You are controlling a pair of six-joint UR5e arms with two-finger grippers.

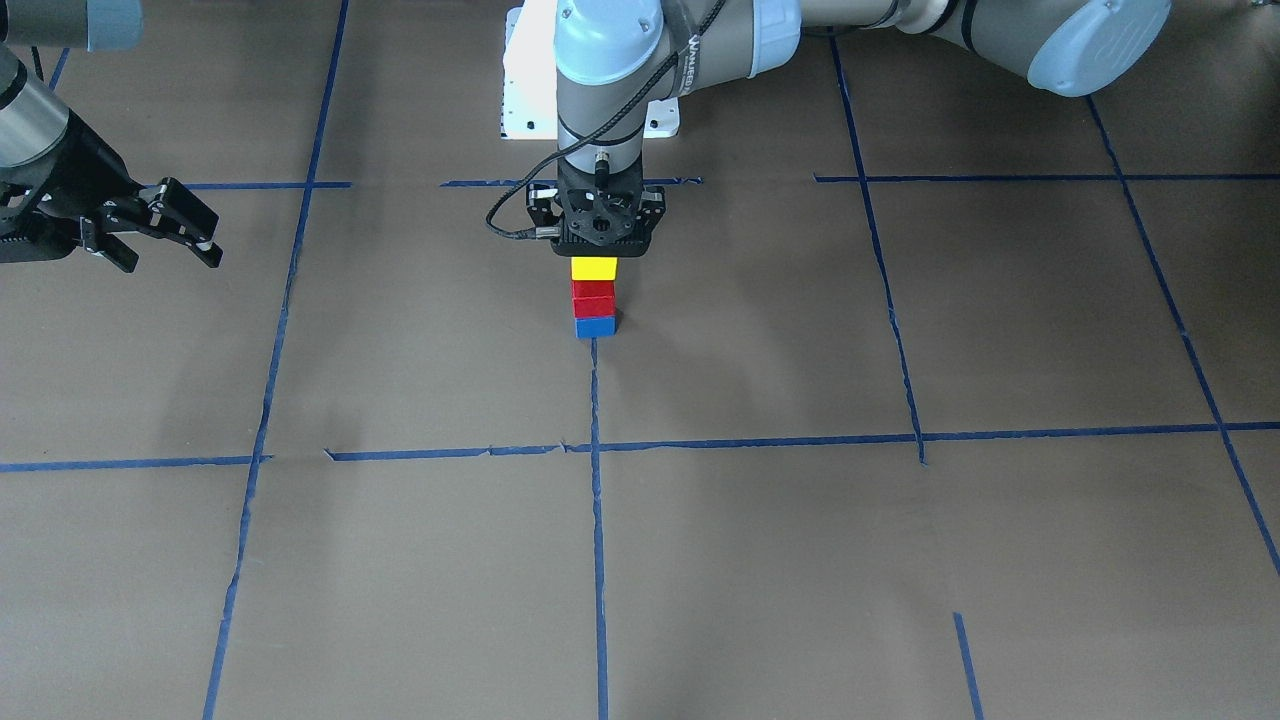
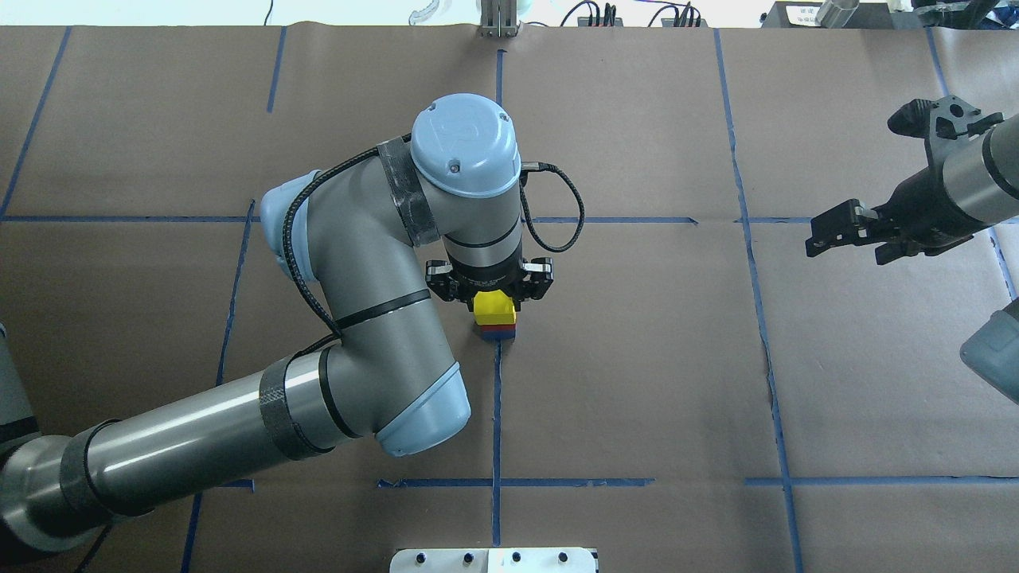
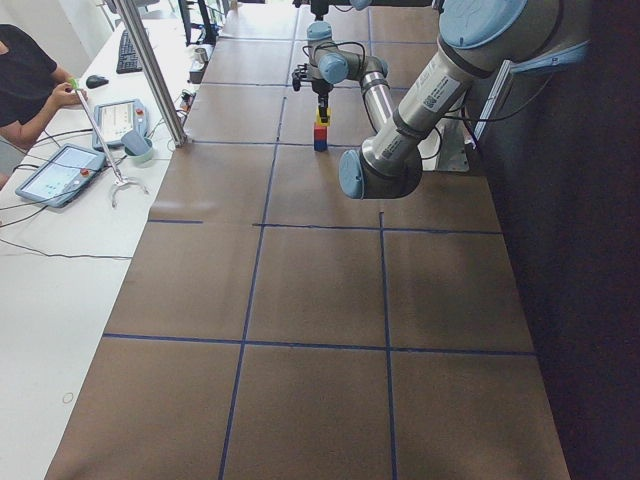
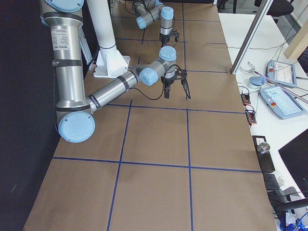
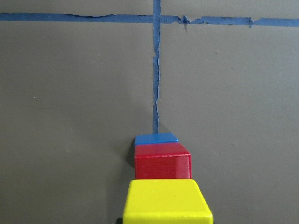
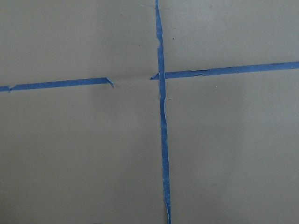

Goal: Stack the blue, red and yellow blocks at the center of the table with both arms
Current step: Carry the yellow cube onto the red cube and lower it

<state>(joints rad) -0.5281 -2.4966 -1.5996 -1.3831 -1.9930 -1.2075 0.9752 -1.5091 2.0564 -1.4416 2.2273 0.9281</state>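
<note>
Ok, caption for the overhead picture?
Left gripper holding yellow block above stacked red block, blue block; right gripper open aside.

Brown paper table (image 1: 400,560) with a blue tape grid (image 1: 597,520), white mount plate (image 1: 525,90) at the far edge. Side desk has someone in black (image 3: 25,80), two pendants (image 3: 60,172) (image 3: 120,118), a keyboard (image 3: 130,50), a mouse (image 3: 97,81) and a metal post (image 3: 155,70).

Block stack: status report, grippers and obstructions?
Left gripper closed on yellow block, holding it. Right gripper open, empty, off aside. Yellow held just above red block on blue block, stack upright. Nothing seen blocking.
</note>
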